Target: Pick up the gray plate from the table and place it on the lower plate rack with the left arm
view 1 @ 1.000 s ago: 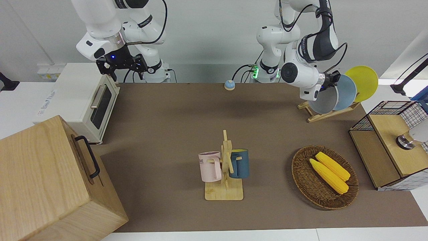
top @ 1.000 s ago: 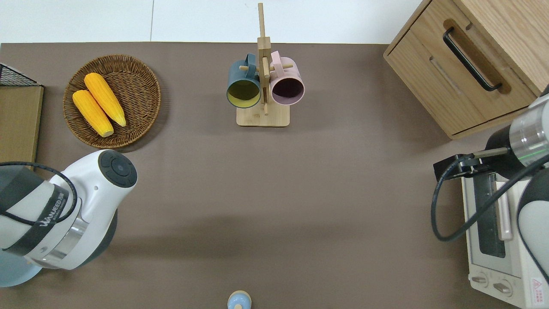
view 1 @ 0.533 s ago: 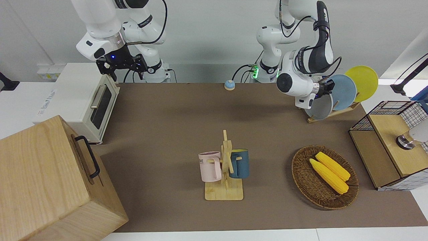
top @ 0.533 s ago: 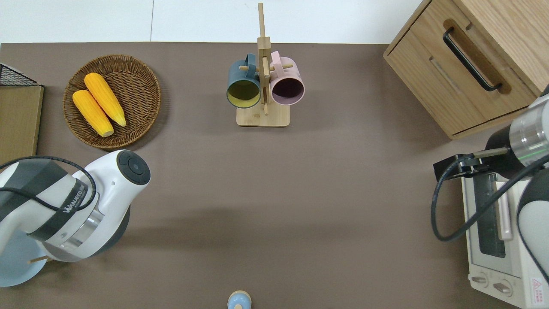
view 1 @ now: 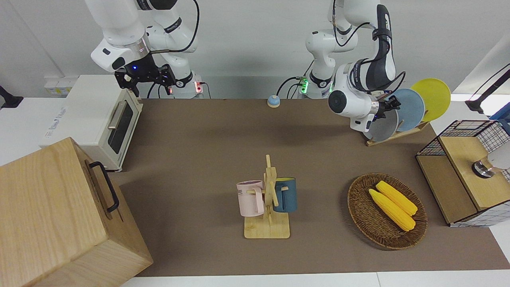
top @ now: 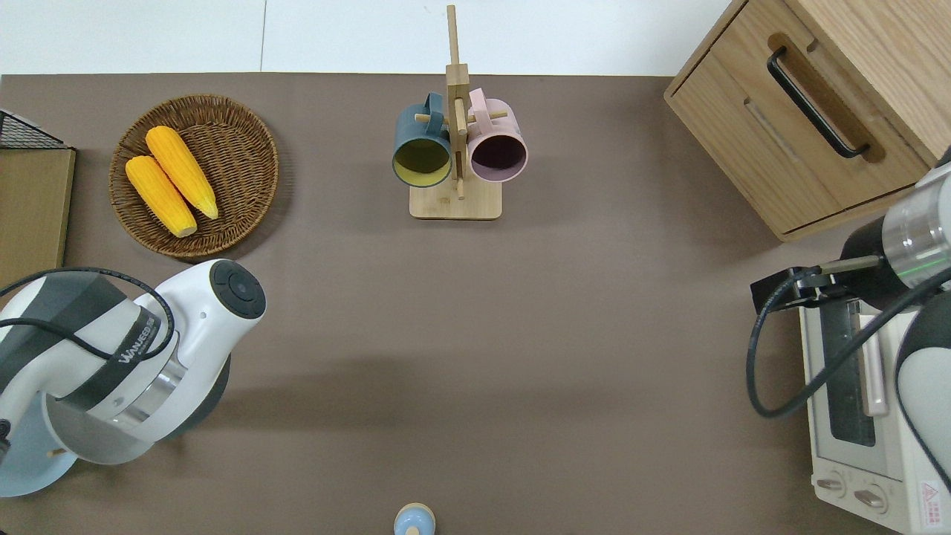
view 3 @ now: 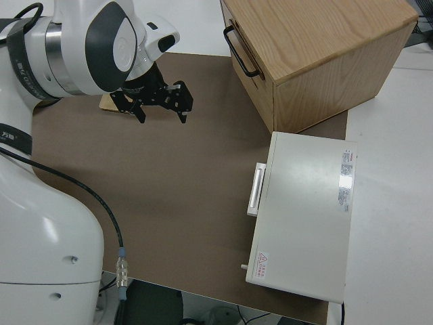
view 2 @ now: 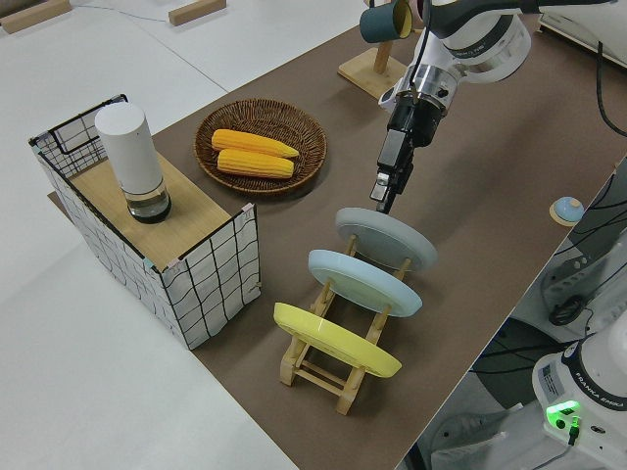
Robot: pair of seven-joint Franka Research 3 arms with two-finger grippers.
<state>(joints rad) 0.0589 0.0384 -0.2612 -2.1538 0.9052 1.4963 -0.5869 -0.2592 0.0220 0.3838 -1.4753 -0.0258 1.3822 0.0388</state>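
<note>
Three plates (view 2: 387,239), seemingly all racked

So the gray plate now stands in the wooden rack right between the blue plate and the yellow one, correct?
Not quite. The gray plate does stand in the lower plate rack, but at its end: the blue plate is in the middle, between the gray and the yellow plate. The left side view shows the order. The left gripper is at the gray plate's rim.

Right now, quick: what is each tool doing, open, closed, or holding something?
Left tool: at the rim of the gray plate in the lower plate rack; open or closed cannot be told.
Right tool: open, holding nothing, parked.
</note>
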